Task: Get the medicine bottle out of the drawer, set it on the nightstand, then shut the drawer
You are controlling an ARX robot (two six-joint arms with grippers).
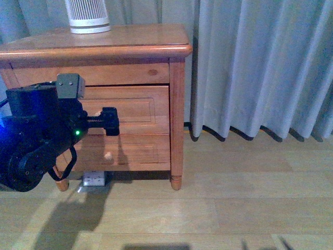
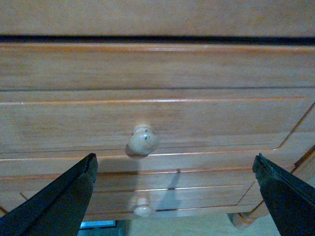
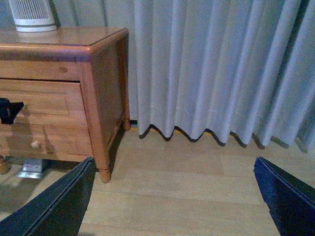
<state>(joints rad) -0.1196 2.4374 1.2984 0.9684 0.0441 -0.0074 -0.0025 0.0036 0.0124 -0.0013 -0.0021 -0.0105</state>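
The nightstand (image 1: 177, 104) stands at the left, and its upper drawer (image 1: 140, 107) looks shut. My left gripper (image 1: 110, 121) is open just in front of that drawer's front. In the left wrist view the drawer's round knob (image 2: 143, 140) sits a short way ahead of the open left gripper (image 2: 174, 196), nearer its left finger (image 2: 54, 201), with nothing held. My right gripper (image 3: 172, 201) is open and empty over the floor, to the right of the nightstand (image 3: 98, 88). The medicine bottle is hidden.
A ribbed white device (image 1: 87, 15) stands on the nightstand top. The lower drawer's knob (image 2: 143, 208) is below the upper one. A grey curtain (image 1: 260, 67) hangs to the floor on the right. A white box (image 1: 94, 178) lies under the nightstand. The floor is wood (image 1: 234, 198).
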